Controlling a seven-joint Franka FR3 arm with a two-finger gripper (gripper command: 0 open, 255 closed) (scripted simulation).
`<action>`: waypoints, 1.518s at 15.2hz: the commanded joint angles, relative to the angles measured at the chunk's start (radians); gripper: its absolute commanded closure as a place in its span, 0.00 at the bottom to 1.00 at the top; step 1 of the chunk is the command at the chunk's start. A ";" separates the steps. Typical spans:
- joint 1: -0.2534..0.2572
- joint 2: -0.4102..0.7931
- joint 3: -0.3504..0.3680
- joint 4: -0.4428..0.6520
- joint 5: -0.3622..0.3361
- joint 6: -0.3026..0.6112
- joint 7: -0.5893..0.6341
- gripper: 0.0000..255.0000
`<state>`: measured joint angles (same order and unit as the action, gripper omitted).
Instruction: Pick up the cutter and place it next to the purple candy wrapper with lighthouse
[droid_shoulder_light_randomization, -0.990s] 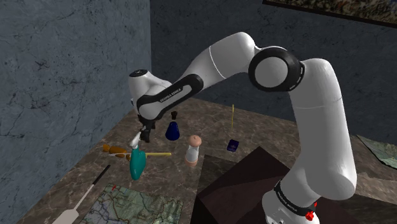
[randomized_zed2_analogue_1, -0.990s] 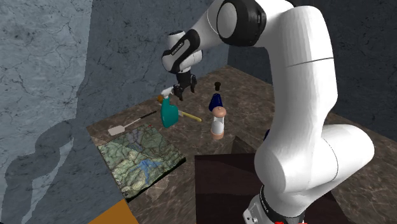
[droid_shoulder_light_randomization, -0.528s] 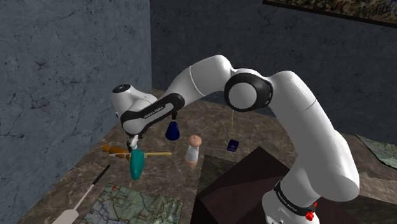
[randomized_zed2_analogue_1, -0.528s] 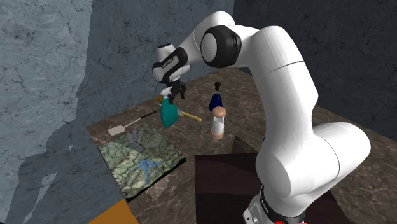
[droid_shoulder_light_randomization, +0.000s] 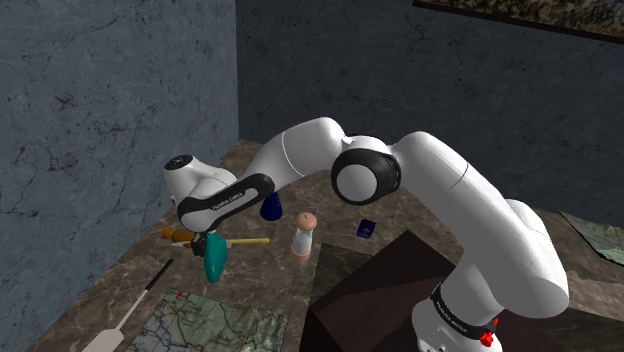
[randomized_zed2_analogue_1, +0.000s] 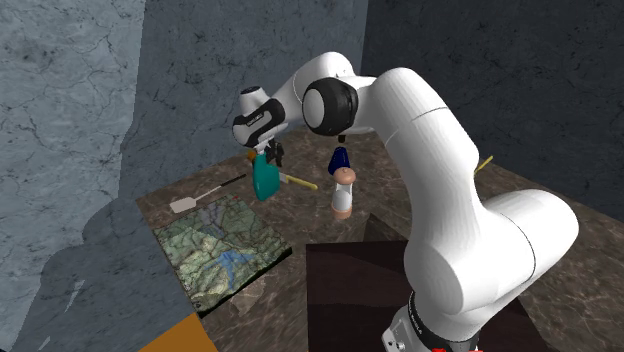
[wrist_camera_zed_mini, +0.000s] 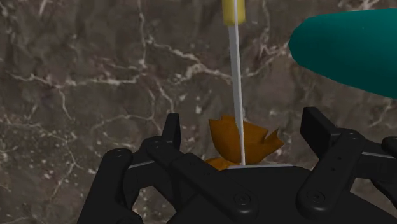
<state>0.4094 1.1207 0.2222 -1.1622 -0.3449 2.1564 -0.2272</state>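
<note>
Fingers (wrist_camera_zed_mini: 321, 132) gape wide, gripping nothing, astride the cutter (wrist_camera_zed_mini: 240, 137) lying left of centre in the shoulder view beside the teal bottle (droid_shoulder_light_randomization: 214, 262); I judge it light, stiff and thin, best pinched at its orange head.

cutter (wrist_camera_zed_mini: 235, 83): yellow, orange | bottle (wrist_camera_zed_mini: 350, 48): teal | table (wrist_camera_zed_mini: 76, 76): brown marble, white veins

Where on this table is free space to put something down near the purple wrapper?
Bare marble lies between the small purple wrapper and the white shaker with a peach cap. It is crowded around the teal bottle, the yellow-handled cutter and the dark blue flask, under the open black gripper.
</note>
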 joint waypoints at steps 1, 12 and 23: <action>0.001 0.022 -0.003 0.014 -0.002 0.008 -0.002 0.00; -0.001 0.027 -0.006 -0.007 -0.005 0.033 0.003 1.00; -0.002 0.002 -0.001 -0.004 -0.001 0.005 -0.002 1.00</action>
<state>0.4091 1.1269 0.2214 -1.1539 -0.3453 2.1666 -0.2285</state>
